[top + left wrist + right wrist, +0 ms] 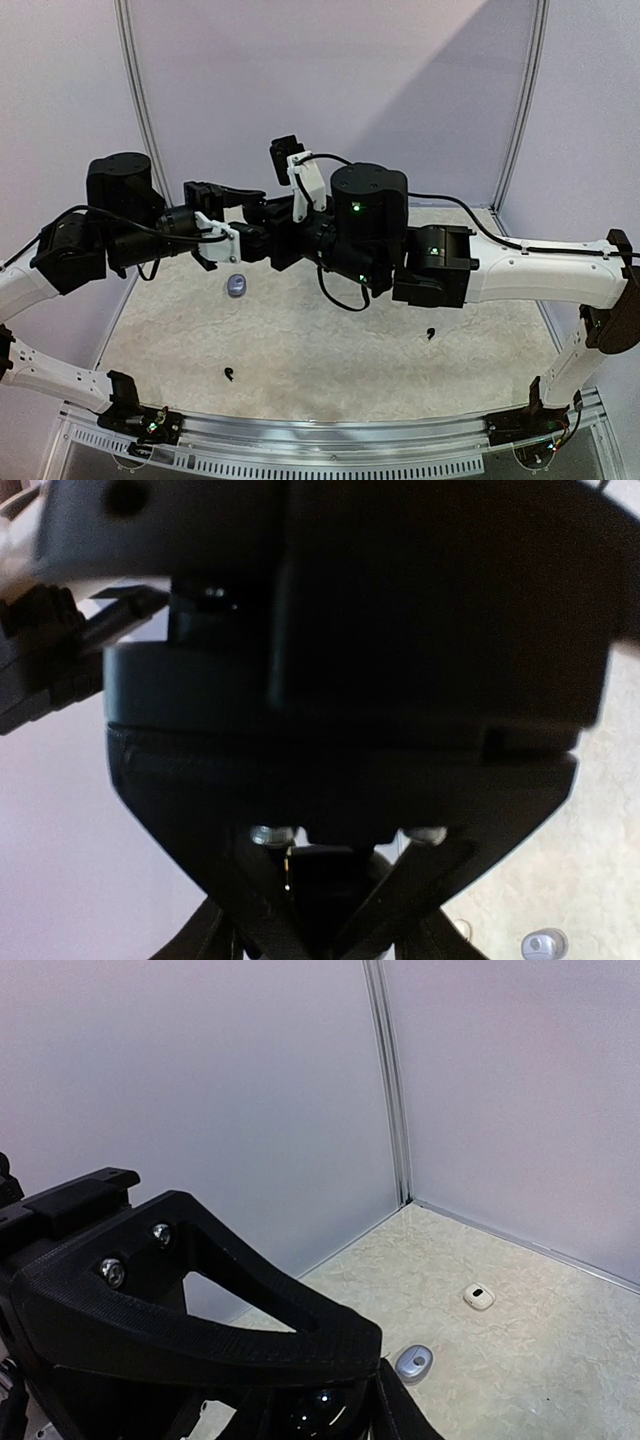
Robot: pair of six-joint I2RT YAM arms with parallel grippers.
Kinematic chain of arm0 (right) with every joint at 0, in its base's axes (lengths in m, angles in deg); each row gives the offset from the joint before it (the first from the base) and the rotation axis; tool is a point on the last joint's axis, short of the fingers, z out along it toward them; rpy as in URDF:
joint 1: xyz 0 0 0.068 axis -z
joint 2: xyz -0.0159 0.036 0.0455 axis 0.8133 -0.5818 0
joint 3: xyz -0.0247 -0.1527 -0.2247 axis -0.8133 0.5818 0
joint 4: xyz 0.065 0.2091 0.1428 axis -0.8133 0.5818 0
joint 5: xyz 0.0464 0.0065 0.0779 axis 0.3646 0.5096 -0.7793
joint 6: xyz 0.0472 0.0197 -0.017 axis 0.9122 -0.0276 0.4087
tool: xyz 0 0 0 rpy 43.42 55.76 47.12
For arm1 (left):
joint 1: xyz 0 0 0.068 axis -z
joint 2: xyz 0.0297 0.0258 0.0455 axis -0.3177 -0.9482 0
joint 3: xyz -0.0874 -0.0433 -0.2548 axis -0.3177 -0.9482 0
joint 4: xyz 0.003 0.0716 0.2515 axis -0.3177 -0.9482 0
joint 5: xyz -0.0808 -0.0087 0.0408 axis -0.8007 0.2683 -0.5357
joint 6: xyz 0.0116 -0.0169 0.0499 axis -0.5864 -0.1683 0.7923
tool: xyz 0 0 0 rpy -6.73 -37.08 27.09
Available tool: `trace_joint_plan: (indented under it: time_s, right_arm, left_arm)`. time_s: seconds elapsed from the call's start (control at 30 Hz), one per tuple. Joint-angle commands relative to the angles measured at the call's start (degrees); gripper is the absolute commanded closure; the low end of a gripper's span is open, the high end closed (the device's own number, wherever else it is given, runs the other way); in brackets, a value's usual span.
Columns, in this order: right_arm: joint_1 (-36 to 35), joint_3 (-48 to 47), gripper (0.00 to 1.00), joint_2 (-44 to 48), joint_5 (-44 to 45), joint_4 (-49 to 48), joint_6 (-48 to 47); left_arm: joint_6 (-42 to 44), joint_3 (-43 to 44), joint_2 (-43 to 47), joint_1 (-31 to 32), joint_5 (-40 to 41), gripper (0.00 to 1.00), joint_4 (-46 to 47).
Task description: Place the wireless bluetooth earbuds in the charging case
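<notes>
Two black earbuds are seen lying on the pale speckled table [330,350]. The left black earbud [230,376] lies near the front edge, and the right black earbud [430,333] lies below the right arm's forearm, well apart from the first. A silvery-grey rounded object rests further back on the table, under the spot where the two arms meet. In the right wrist view a white rounded object is also seen, near the silvery-grey one and closer to the corner of the walls [200,1110]. All four lie free on the surface and are touched by nothing.

Both arms are held high above the table and are pointed toward each other. The left gripper [248,240] and the right gripper [285,245] are brought very close together over the middle, with dark housings covering the fingertips. Both grippers' jaws look partly open, though how far they are parted cannot be told, and each is most likely holding something. The left wrist view is filled almost wholly by a dark body directly in front of it. A glossy dark rounded shape [315,1410] is visible low in the right wrist view, but it cannot be identified.
</notes>
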State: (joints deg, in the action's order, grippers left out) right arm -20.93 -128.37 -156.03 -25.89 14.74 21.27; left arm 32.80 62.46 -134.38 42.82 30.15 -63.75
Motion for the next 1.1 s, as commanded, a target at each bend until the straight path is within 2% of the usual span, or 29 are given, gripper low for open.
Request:
trace_joint_plan:
  time_s: [0.0, 0.1, 0.17, 0.3, 0.37, 0.5, 0.6, 0.67, 0.73, 0.8, 0.87, 1.07]
  right_arm:
    - [0.23, -0.91, 1.0, 0.1, 1.91, 3.03, 0.31]
    - [0.26, -0.47, 1.0, 0.99, 0.17, 3.33, -0.86]
    - [0.29, 0.41, 1.0, 1.95, -0.74, 3.1, -1.64]
    - [1.32, 3.3, 1.0, 4.69, -3.51, 1.06, -1.34]
    - [2.13, 4.6, 1.0, 6.01, -6.3, 0.39, -0.81]
    - [5.25, 6.7, 1.0, 9.17, -18.67, 0.46, -1.24]
    - [6.74, 10.37, 1.0, 12.42, -30.26, -1.37, -3.48]
    - [6.73, 12.1, 1.0, 14.51, -36.02, -3.32, -7.52]
    - [6.75, 12.48, 1.0, 16.16, -40.96, -4.51, -10.42]
    - [6.76, 11.9, 1.0, 16.85, -45.63, -4.57, -12.28]
    - [6.77, 10.59, 1.0, 16.58, -48.03, -3.61, -13.42]
    - [6.75, 7.28, 1.0, 13.51, -49.76, -4.09, -16.9]
  left_arm:
    - [-1.08, -1.17, 1.52, 0.89, -0.43, 0.78, 3.05]
    - [-2.4, -1.5, 1.84, 0.85, -0.75, 0.47, 3.35]
    - [-3.85, -1.73, 2.14, 0.8, -1.21, 0.31, 2.9]
    - [-9.9, -1.91, 3.47, 0.67, -4.24, 0.08, 0.38]
    - [-14.81, -1.7, 4.04, 0.47, -5.63, 0.01, -1.55]
    - [-27.62, -0.63, 5.29, -1.81, -11.57, 0.01, -5.17]
    - [-40.81, 0.75, 6.06, -6.84, -24.7, 0.01, -8.98]
    - [-52.29, -0.09, 7.01, -10.55, -36.94, 0.03, -7.7]
    - [-59.43, -2.3, 7.81, -13.31, -43.06, 0.09, -4.06]
    - [-62.17, -3.29, 7.97, -14.18, -44.58, 0.24, -0.77]
    - [-61.42, -3.44, 7.41, -14.32, -47.86, 0.33, 1.68]
    - [-70.69, -6.04, 4.68, -14.32, -55.79, 0.36, 15.9]
